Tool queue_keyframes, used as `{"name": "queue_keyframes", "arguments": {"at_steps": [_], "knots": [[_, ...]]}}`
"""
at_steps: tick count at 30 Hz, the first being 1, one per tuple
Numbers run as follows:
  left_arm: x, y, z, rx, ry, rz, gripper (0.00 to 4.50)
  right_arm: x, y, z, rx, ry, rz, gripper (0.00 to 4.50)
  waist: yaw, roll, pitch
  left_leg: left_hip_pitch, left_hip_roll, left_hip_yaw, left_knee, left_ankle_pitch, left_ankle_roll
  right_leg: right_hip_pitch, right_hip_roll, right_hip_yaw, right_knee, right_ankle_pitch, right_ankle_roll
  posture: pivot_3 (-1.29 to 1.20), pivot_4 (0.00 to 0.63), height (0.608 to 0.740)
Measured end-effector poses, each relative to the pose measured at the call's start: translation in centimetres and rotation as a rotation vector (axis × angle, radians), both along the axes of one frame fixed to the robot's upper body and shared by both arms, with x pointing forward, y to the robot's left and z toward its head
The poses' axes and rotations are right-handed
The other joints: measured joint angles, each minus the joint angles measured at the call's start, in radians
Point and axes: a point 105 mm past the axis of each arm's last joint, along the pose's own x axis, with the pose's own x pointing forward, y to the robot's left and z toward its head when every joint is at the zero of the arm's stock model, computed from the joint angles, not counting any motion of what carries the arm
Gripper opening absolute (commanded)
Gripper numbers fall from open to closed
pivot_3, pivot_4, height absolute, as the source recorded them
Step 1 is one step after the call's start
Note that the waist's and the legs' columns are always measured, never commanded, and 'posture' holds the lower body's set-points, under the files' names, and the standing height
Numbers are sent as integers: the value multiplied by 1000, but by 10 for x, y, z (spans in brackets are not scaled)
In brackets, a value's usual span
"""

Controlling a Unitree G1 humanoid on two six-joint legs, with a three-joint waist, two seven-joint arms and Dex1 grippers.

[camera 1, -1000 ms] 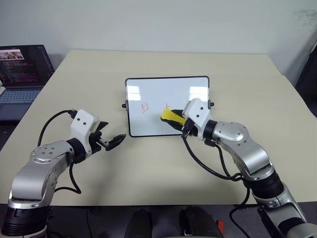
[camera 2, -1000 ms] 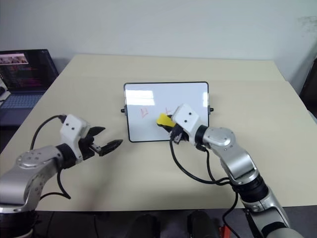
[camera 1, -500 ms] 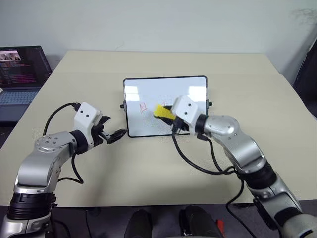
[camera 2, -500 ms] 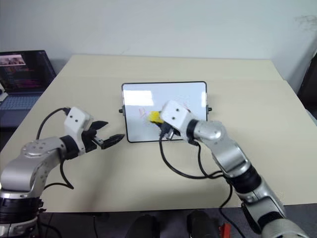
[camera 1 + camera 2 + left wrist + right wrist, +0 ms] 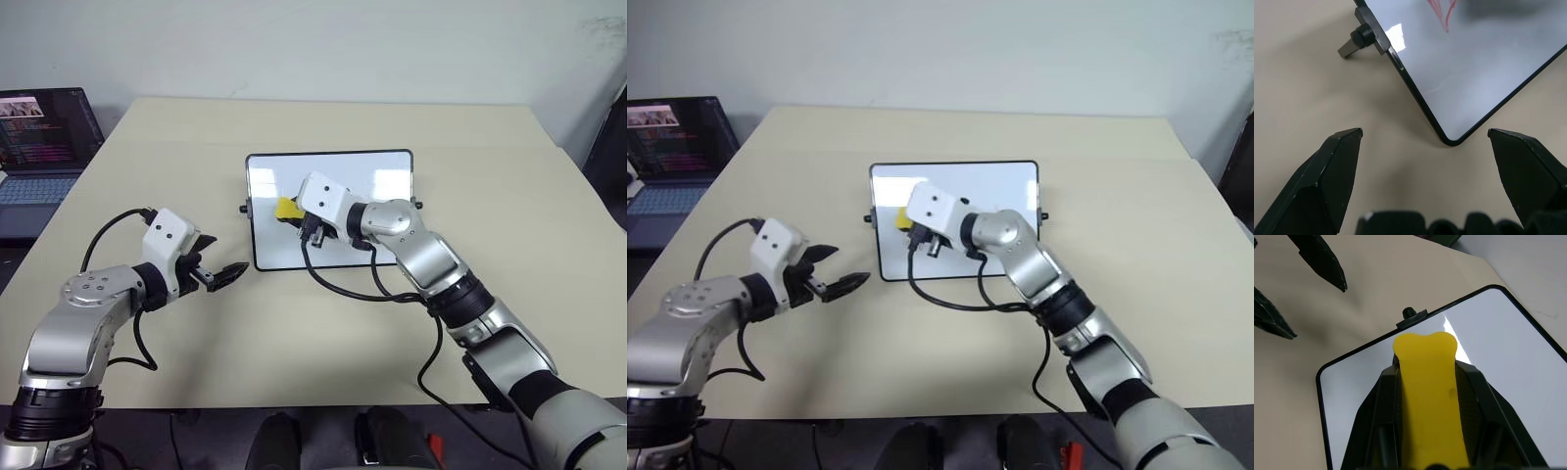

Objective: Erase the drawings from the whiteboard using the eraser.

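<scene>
Right hand (image 5: 294, 217) pinching the eraser (image 5: 287, 208) over the left part of the whiteboard (image 5: 382, 181) mid-worktop, left hand (image 5: 227, 276) spread near its near-left corner; risk: unbraced board skids under wipe pressure, leaving drawings (image 5: 1440, 9) smeared.

Both arms are built of rounded silver-grey metal segments joined by black collars and rings, with small dark screw heads dotting the shoulder and elbow housings. Each wrist ends in a white boxy head with rounded corners. The left hand (image 5: 227, 275) carries two black, tapering, pointed fingers (image 5: 1327, 181) with flat faceted sides, rising from a ridged black base. The right hand (image 5: 294, 217) has the same black fingers (image 5: 1376, 421). A thin black cable loops loosely from each wrist head back along its arm.
</scene>
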Motion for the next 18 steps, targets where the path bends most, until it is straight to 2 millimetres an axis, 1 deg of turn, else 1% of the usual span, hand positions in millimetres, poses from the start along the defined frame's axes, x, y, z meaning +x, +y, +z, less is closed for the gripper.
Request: {"name": "queue_keyframes", "arguments": {"at_steps": [4,7,9,13,16,18], "knots": [[0,-1,3,4,-6,-18,4500,11,8,9,-9,-37,0,1153,0,0,0,0,0,0,0,0,0,0,0,0,1,0,0,0,150,740],[-1,-2,4,6,-3,-28,4500,19,17,11,-16,-46,-6,1153,-2,0,0,0,0,1,0,0,0,-1,0,1,2,0,0,0,150,740],[-2,-2,3,5,1,-36,4500,22,22,6,-25,-29,-5,1153,-2,0,0,0,0,1,0,0,0,-1,0,1,2,0,0,0,150,740],[-3,-2,2,6,7,-37,4500,30,17,-19,-73,40,-27,1152,-1,0,0,0,0,1,0,0,0,-1,-1,1,2,0,0,0,150,740],[-3,-2,2,6,7,-37,4500,29,23,-21,-98,50,-1,1146,-1,0,0,1,0,1,0,0,0,-1,-2,1,4,0,0,0,150,740],[-3,-2,2,7,5,-37,4500,29,21,-25,-123,53,14,1145,-1,0,0,1,0,1,0,0,0,-1,-2,1,5,0,0,0,150,740]]}}
